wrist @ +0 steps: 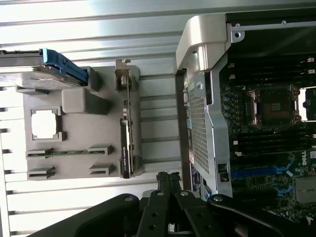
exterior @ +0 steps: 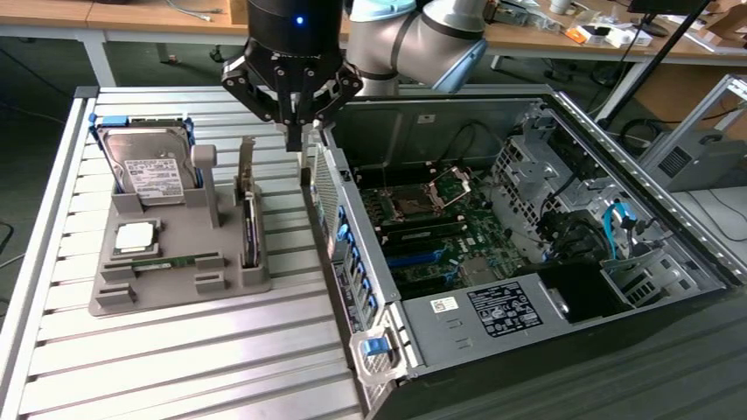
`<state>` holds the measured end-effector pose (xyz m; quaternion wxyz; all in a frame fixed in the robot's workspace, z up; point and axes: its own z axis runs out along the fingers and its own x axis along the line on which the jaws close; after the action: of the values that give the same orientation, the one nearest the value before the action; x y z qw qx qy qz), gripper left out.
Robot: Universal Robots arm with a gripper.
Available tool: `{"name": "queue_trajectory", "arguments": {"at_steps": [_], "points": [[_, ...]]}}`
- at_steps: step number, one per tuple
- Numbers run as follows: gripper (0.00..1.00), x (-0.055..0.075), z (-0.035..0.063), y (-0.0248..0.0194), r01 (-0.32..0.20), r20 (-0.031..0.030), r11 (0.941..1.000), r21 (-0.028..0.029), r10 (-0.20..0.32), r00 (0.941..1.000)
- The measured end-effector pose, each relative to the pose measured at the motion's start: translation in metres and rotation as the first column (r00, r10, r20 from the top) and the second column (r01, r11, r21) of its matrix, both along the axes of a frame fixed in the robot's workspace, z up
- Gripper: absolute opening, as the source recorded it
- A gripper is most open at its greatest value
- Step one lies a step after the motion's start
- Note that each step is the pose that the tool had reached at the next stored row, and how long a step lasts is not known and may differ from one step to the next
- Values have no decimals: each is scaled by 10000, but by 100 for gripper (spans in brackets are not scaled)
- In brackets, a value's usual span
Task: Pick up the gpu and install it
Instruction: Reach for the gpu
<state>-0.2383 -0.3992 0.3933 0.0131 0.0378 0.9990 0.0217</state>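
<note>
Single-arm workcell, seen from the room. The black multi-link gripper (exterior: 294,144) (wrist: 168,177) hangs with its fingers (exterior: 293,129) pressed together on nothing, above the gap between the grey moulded plastic parts holder (exterior: 175,293) and the perforated rear wall of the open black-and-silver computer case (exterior: 491,337).

The gpu (exterior: 250,229) (wrist: 126,148), a thin flat card of dark green circuit board with a long silver metal bracket (exterior: 247,162) (wrist: 122,74) at one end, stands on edge in a slot along the holder's side nearest the case. It lies lower than the fingers and towards the exterior view's left of them, near but apart. Its long axis runs roughly parallel to the case wall, bracket end farther from the exterior camera; the upper edge is the narrow, rigid face presented.

Also in the holder: a boxy silver hard drive with a white label (exterior: 146,166), a square silver processor chip (exterior: 135,234) and a narrow green memory stick (exterior: 164,261). The ribbed aluminium counter (exterior: 210,367) carries holder and case
</note>
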Motion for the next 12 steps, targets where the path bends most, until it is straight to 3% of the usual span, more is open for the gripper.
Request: {"name": "queue_trajectory", "arguments": {"at_steps": [12], "points": [[11,-42,0,0,1,1,10000,0,-1,10000]]}}
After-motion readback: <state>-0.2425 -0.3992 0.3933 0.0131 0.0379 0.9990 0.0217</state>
